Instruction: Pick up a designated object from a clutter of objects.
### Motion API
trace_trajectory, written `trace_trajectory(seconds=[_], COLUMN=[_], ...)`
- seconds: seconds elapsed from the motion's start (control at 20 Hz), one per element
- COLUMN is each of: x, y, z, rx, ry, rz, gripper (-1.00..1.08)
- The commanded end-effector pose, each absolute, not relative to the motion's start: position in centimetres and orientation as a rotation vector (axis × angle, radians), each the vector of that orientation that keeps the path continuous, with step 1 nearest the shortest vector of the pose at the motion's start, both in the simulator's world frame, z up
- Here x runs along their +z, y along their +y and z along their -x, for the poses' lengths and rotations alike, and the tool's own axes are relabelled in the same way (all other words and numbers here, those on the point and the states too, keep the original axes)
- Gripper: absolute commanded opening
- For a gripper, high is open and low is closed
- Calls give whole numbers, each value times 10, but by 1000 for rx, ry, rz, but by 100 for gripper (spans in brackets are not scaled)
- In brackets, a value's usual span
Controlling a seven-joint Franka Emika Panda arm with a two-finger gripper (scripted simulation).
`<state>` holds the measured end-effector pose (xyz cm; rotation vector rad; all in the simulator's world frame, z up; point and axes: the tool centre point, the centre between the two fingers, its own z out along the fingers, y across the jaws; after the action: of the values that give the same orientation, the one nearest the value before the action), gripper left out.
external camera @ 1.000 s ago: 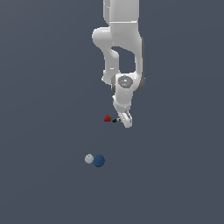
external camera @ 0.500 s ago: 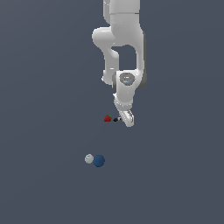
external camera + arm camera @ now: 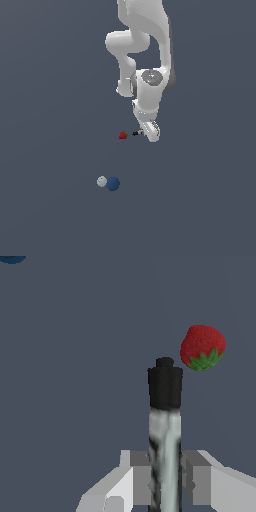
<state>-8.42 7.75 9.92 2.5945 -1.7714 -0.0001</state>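
Note:
The designated object, a thin rod with a light grey shaft (image 3: 165, 446) and a black end (image 3: 165, 387), lies between my fingers in the wrist view. Both pads touch its sides. In the exterior view its black end (image 3: 135, 133) and a short bit of its light shaft stick out from my gripper (image 3: 150, 133), toward the exterior view's left. My gripper (image 3: 165, 473) is shut on the rod, low over the floor. The red strawberry-like lump (image 3: 123, 135) sits just beyond the rod's black end, apart from it; it also shows in the wrist view (image 3: 202, 347).
A dark blue ball (image 3: 113, 184) and a smaller whitish ball (image 3: 102, 181) touch each other, well away from my gripper toward the front of the exterior view. An edge of the blue ball (image 3: 11, 258) shows in the wrist view. The floor is flat dark grey.
The wrist has risen and tilted a little. The rod's black end has shifted slightly up and to the exterior view's right, away from the strawberry. The balls have not moved.

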Motion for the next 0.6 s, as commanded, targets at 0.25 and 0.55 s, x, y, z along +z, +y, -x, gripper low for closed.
trace_trajectory(seconds=[0.25, 0.55], x=[162, 215], y=[91, 102], z=[61, 41], rx=[0, 0], ry=[-1771, -1771], rz=[-2594, -2594], gripper=[-100, -100])
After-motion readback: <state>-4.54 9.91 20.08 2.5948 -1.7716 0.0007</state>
